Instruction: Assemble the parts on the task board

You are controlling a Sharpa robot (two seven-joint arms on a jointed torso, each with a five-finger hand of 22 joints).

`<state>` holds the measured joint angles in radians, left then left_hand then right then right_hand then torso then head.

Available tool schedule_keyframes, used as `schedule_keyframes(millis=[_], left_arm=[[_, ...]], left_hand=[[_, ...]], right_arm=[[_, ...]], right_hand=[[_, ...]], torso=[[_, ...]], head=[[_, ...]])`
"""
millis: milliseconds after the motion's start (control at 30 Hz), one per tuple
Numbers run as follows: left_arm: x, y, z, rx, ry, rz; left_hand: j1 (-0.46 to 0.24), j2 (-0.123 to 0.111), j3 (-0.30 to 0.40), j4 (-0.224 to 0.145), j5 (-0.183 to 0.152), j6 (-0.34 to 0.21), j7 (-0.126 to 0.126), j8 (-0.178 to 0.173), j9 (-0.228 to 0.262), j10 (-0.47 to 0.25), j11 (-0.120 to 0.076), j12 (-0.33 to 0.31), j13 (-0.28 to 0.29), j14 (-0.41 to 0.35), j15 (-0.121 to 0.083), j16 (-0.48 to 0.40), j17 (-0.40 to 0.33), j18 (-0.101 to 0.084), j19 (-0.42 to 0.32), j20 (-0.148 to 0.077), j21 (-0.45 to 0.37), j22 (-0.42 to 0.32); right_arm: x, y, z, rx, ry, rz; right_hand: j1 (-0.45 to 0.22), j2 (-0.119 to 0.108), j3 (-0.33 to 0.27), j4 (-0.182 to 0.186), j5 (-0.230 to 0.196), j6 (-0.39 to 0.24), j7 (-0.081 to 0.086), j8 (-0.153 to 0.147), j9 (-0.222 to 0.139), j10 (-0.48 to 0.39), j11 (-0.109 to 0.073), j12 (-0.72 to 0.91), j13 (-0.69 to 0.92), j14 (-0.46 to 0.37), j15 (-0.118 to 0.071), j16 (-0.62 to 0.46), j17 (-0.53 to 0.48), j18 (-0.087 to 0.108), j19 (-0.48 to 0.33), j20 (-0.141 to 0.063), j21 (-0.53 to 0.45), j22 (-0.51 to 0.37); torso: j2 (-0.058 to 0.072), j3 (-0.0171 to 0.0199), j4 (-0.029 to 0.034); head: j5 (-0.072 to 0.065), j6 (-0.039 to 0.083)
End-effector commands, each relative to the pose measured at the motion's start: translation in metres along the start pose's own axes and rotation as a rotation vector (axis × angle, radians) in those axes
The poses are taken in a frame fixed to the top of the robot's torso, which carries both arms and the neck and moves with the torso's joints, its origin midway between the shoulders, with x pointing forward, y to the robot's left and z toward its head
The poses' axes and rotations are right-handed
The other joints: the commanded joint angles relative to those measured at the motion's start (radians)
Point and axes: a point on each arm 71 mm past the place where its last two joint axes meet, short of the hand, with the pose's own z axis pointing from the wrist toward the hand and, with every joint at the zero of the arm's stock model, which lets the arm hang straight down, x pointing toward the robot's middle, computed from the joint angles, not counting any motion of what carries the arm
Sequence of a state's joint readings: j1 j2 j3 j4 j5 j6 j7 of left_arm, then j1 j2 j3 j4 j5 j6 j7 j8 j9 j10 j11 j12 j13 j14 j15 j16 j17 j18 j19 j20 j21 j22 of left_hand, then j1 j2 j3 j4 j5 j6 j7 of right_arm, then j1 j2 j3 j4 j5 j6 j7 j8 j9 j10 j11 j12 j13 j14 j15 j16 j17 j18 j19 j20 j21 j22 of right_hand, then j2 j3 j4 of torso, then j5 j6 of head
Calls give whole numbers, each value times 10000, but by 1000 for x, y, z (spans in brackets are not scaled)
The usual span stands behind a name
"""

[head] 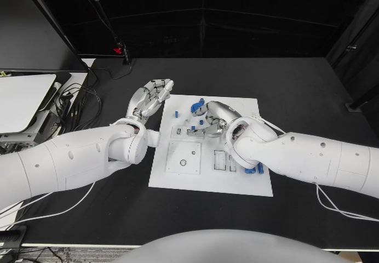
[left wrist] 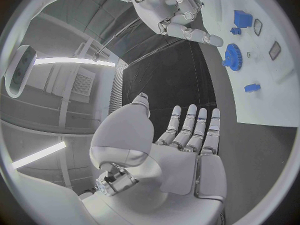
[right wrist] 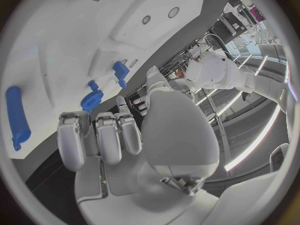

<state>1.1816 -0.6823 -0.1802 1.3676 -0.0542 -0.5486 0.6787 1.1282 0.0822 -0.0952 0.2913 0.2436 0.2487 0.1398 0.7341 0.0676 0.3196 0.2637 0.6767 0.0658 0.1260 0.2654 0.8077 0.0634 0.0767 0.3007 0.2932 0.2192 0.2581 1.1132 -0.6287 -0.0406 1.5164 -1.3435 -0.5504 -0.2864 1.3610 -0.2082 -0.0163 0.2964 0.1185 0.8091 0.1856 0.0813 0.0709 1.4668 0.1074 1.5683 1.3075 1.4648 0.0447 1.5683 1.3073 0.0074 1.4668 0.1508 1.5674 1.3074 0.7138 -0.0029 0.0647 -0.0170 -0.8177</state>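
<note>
The right hand (head: 212,118) hangs over the far part of the task board (head: 212,183), fingers curled in on nothing I can see, nearest the blue gear (right wrist: 92,99) just beyond its fingertips. The left hand (head: 150,96) hovers open over the bench (head: 316,93), beside the board's far left corner.

My arms are thick, glossy white shells, rounded at the joints and dotted with small dark screw holes. A thin white cable trails beside each one. My left robot hand (head: 151,94) and right robot hand (head: 212,116) are silver metal with pale segmented fingers and dark gaps between the links.
</note>
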Motion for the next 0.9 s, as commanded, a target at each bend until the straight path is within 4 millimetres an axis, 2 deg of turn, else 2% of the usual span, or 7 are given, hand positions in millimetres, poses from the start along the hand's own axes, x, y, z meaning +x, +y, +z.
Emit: schedule_keyframes(millis=[33,367,533,567,600,733,900], left_arm=[[0,-19,-3,2419,432,192],[-2,-34,-3,2512,2371,2544],[-3,-45,3,2036,3442,4032],[-2,-48,4,1955,3676,4396],[-2,-49,5,1865,3937,4777],[2,-55,10,1203,4814,6157],[5,-53,18,-453,5667,7196]], left_hand=[[150,2,-159,2,50,54,1570,32,-20,264,-21,152,7,290,-31,179,33,165,631,-19,452,358],[161,81,-967,2,49,-525,926,187,17,3381,-795,1558,547,4276,-1004,1314,566,1046,3172,-111,2326,1221],[-10,37,-1291,-60,22,-29,502,314,1,6294,-1405,3258,1859,7213,-1790,2650,1629,948,5419,-966,3839,1928],[-47,-11,-1337,-7,13,173,468,306,-2,7032,-1493,3930,2631,7804,-2003,3064,1918,1025,5829,-1104,4196,2127],[-13,-98,-1361,-6,83,488,434,273,-11,8752,-1561,5630,6006,8589,-2179,3729,2689,1025,6256,-1298,4684,2421],[-486,-511,-1156,121,63,1262,391,-377,-36,12340,-1522,8869,14690,12849,-2155,7115,11857,610,7769,-1527,8154,5894],[-522,-749,-673,-12,239,2279,529,-1055,-25,12511,-1373,8941,15050,14448,-1927,7631,15074,-45,9598,-1313,11466,9968]], right_arm=[[-18,5,-9,-1006,-1173,1097],[-87,-13,-38,-1674,-2099,2863],[-111,-31,-53,-1427,-2134,4794],[-114,-35,-56,-1333,-2161,5245],[-117,-39,-58,-1241,-2142,5728],[-123,-52,-65,-923,-1913,7661],[-126,-62,-67,-833,-1559,9319]], right_hand=[[-120,374,164,-37,123,89,96,140,34,1040,135,25,2632,1060,140,25,2635,-74,1040,134,34,2634],[-699,1199,11,-140,669,407,-226,589,104,1040,-158,25,2632,1060,-89,25,2635,257,88,-21,-909,2069],[-601,1476,-350,-145,1162,217,-202,728,83,1040,-145,25,2632,1060,-92,25,2635,508,-759,-48,-1782,1611],[-679,1481,-445,-127,1380,164,-206,749,79,1040,-166,25,2632,1060,-106,25,2635,533,-856,-47,-1883,1564],[-881,1512,-591,-96,1607,59,-217,763,68,1040,-194,25,2632,1060,-119,25,2635,569,-978,-64,-2010,1506],[-1231,1815,-923,-126,1706,-598,-178,858,27,18,-206,-571,2067,1060,-114,25,2635,873,-2188,-79,-3215,945],[-2095,2338,-1493,-162,1890,-1298,-200,1396,78,-4598,-218,-3282,-428,-518,-90,-1227,1335,1404,-4518,-57,-5714,-169]], torso=[[-20,5,-20],[-43,6,-48],[-50,30,-47],[-53,34,-55],[-72,37,-74],[-68,19,-62],[-66,17,-95]], head=[[25,32],[62,79],[5,127],[4,146],[8,155],[-99,184],[-215,213]])
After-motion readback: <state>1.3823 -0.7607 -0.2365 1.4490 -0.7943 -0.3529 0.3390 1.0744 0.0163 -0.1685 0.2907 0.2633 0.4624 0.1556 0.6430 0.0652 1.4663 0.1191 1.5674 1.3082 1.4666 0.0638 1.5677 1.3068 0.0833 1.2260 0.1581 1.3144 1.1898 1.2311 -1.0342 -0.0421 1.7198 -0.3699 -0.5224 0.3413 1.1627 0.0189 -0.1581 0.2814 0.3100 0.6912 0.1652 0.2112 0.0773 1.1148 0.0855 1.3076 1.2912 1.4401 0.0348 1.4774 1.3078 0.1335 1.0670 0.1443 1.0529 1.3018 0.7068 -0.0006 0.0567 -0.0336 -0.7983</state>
